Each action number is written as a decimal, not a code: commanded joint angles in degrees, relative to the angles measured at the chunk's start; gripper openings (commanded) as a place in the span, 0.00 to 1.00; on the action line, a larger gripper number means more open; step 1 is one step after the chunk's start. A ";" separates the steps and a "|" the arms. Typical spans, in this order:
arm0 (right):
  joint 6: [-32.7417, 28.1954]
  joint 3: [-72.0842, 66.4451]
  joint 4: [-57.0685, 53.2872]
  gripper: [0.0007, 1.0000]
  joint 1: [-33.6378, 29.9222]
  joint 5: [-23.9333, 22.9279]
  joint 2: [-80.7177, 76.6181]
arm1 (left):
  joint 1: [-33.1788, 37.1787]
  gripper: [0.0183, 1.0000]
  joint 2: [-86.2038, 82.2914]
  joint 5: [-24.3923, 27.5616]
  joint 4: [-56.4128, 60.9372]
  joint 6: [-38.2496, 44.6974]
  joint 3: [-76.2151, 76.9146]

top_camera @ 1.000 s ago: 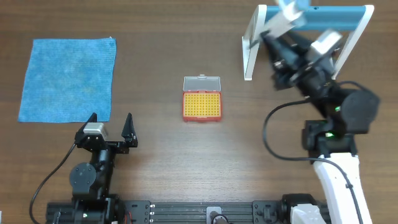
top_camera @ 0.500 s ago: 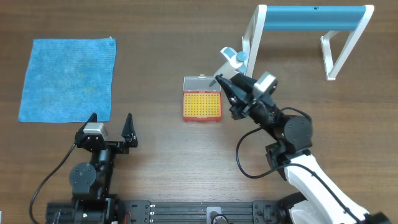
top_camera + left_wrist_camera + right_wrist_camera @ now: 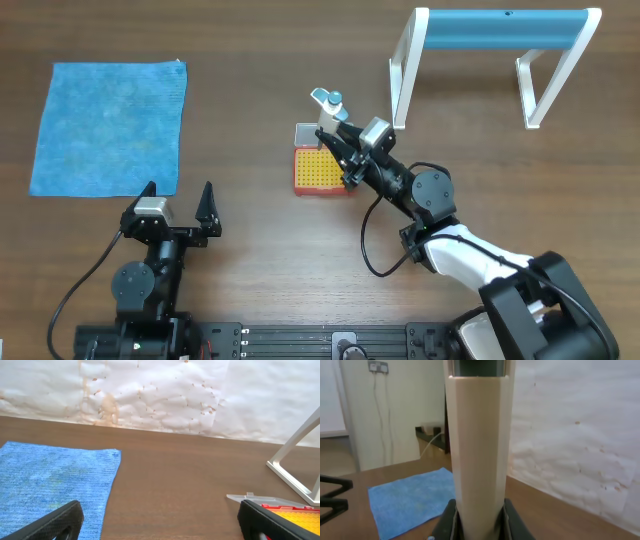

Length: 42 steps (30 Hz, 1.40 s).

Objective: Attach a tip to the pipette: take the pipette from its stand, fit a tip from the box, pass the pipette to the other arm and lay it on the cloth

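Right gripper (image 3: 479,522) is clamped on the pipette (image 3: 479,445), with fingers tight on both sides of the cream body at bottom centre. The body runs straight up the frame. My read is that it's held along its axis so the nose can press down into a tip.

In the top view the right gripper (image 3: 340,148) is at centre frame, by the right edge of the tip box (image 3: 318,172). The pipette (image 3: 327,100) head pokes out up-left. The gripper is lifted, so I can't tell its exact spot over the box. The nose end is hidden, so I can't tell whether a tip is on.

The box lid is open and the yellow rack is exposed, ready for fitting. The left gripper (image 3: 178,192) is spread wide and empty at lower left, likely parked for the hand-over. The cloth (image 3: 110,128) lies flat at upper left and the stand (image 3: 500,28) is at upper right.

The right wrist view gives the grip contact, which the top view buries under the arm. The left wrist view gives a side look at the tip box (image 3: 290,512) lower right, plus the cloth (image 3: 50,480).
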State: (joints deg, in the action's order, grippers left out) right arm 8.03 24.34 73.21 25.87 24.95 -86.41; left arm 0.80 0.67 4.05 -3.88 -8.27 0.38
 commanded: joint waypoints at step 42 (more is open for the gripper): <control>-3.41 -0.90 -0.31 0.08 2.14 -4.98 -8.44 | -0.28 1.00 -0.48 -0.63 -0.48 -0.50 -0.07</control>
State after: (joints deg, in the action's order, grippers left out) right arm 5.21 23.94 72.66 27.51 20.86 -94.52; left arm 0.80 0.67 4.05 -3.88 -8.27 0.38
